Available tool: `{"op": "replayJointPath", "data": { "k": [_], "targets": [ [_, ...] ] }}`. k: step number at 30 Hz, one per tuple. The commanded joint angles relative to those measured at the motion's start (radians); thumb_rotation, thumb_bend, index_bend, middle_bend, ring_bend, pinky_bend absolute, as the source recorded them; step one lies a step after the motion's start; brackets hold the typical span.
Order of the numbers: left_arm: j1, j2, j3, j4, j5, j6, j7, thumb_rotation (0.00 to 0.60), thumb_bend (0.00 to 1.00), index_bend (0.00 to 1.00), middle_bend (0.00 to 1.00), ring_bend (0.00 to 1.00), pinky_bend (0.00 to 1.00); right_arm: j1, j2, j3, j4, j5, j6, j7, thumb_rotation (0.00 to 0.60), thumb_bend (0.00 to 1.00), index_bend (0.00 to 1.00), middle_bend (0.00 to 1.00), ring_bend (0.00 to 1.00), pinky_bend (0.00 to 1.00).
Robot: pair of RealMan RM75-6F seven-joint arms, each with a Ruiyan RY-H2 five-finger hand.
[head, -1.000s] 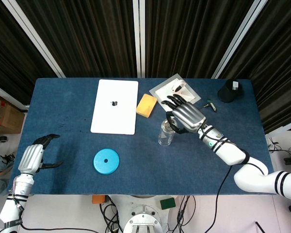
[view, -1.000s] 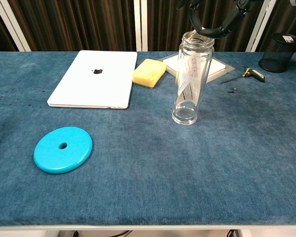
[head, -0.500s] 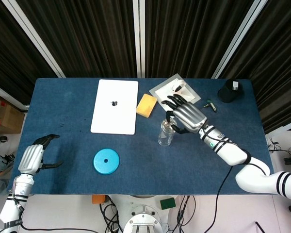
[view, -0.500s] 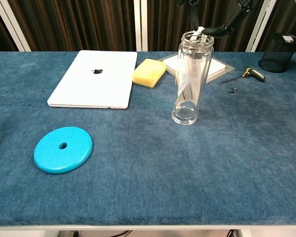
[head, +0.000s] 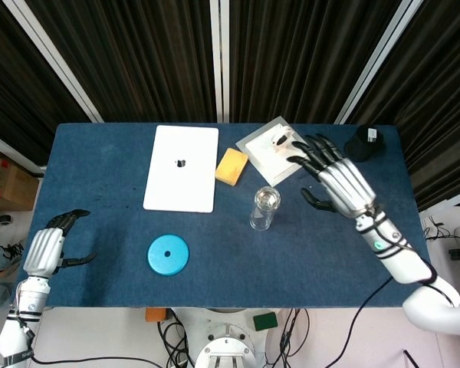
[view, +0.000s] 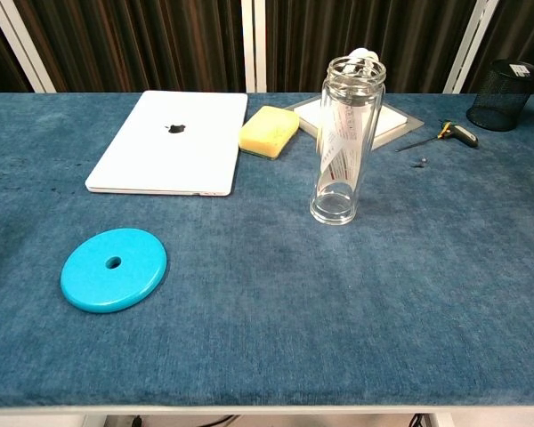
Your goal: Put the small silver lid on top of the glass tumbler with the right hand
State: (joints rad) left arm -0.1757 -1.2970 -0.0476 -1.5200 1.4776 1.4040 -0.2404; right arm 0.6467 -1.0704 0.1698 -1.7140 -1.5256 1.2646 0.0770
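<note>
Now right hand (head: 340, 182) spread (empty)

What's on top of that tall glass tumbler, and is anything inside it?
Nothing sits on the glass tumbler. Through the glass shows something white with red marks, like printed paper; whether it lies inside or on the wall cannot be told. The right hand is spread beside it.

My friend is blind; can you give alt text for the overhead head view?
A clear glass tumbler stands mid-table; the robot's right hand, fingers spread, is beside it. A closed white laptop and round blue disc lie left.
</note>
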Motion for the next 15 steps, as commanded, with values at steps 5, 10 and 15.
{"op": "replayJointPath", "data": {
  "k": [5,10,15],
  "targets": [
    [0.063,0.014,0.021,-0.039,0.063,0.129,0.08,0.6,0.04,0.22,0.22,0.19,0.21,-0.343,-0.186,-0.167,0.252,-0.09,0.35,-0.031,0.6,0.37,0.0,0.0,0.0,0.0],
    [0.118,0.003,0.055,-0.026,0.098,0.205,0.143,0.6,0.04,0.21,0.22,0.19,0.21,-0.431,-0.277,-0.215,0.365,-0.015,0.312,-0.008,0.6,0.35,0.0,0.0,0.0,0.0],
    [0.148,0.001,0.073,-0.016,0.105,0.228,0.165,0.6,0.04,0.19,0.21,0.19,0.21,-0.453,-0.288,-0.219,0.399,0.026,0.248,0.024,0.6,0.34,0.0,0.0,0.0,0.0]
  ]
}}
